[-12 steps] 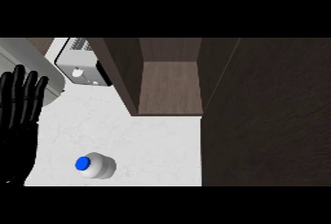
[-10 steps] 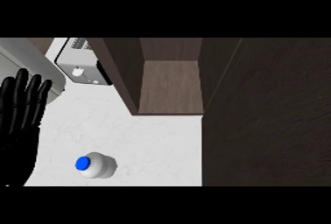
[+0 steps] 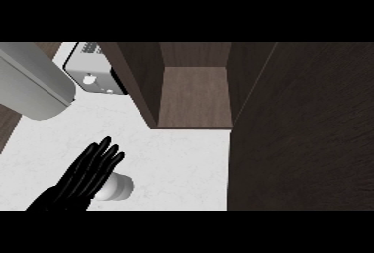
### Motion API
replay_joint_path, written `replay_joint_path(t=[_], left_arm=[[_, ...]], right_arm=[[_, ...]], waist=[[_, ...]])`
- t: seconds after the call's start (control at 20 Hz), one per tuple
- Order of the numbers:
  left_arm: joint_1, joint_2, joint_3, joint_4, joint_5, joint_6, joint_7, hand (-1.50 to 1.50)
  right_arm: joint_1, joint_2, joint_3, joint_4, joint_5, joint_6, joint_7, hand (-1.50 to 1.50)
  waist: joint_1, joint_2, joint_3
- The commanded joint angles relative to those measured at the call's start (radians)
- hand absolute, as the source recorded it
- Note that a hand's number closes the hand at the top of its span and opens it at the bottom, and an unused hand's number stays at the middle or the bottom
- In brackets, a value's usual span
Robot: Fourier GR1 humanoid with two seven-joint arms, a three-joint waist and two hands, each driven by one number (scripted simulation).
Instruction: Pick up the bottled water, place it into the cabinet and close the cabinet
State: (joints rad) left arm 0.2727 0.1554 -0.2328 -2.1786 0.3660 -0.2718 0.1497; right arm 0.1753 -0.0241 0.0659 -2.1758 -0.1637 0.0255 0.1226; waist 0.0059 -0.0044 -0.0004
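Note:
The bottled water stands on the white counter at the lower left. Only its pale side shows, because my left hand lies over its top and hides the cap. That hand is open, its straight fingers pointing up and to the right. The dark wooden cabinet stands beyond, and its open compartment has nothing in it. My right hand does not show.
A wide dark wood panel fills the right side beside the compartment. A white appliance sits at the back left against the cabinet's wall. A thick grey object fills the upper left corner.
My left hand has moved from the left edge down and to the right, over the bottle, covering its blue cap. The grey object in the upper left now shows more fully.

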Motion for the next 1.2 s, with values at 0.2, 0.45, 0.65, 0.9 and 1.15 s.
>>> replay_joint_path(t=[0.2,0.45,0.65,0.9,1.15], left_arm=[[0.288,0.126,0.109,-0.111,0.253,-0.153,0.018,-1.5],[0.347,0.186,0.243,-0.07,0.356,-0.268,-0.008,-1.5],[0.355,0.152,0.248,-0.07,0.313,-0.301,-0.009,-1.5],[0.35,0.144,0.321,0.034,0.329,-0.401,-0.059,-1.5],[0.364,0.113,0.356,0.034,0.308,-0.465,-0.089,-1.5]], right_arm=[[0.256,0.01,0.082,-0.171,-0.107,0.051,0.044,-1.5],[0.314,0.023,0.104,-0.141,-0.101,0.074,-0.036,-1.5],[0.309,0.024,0.16,-0.188,-0.042,0.027,-0.003,-1.5],[0.354,0.002,0.138,-0.093,-0.057,0.098,-0.11,-1.5],[0.401,0.023,0.236,-0.139,0.021,0.054,-0.148,-1.5]], waist=[[-0.005,-0.001,0.0],[-0.006,0.001,0.0],[-0.004,0.002,0.0],[-0.006,0.002,0.0],[-0.005,0.002,0.0]])
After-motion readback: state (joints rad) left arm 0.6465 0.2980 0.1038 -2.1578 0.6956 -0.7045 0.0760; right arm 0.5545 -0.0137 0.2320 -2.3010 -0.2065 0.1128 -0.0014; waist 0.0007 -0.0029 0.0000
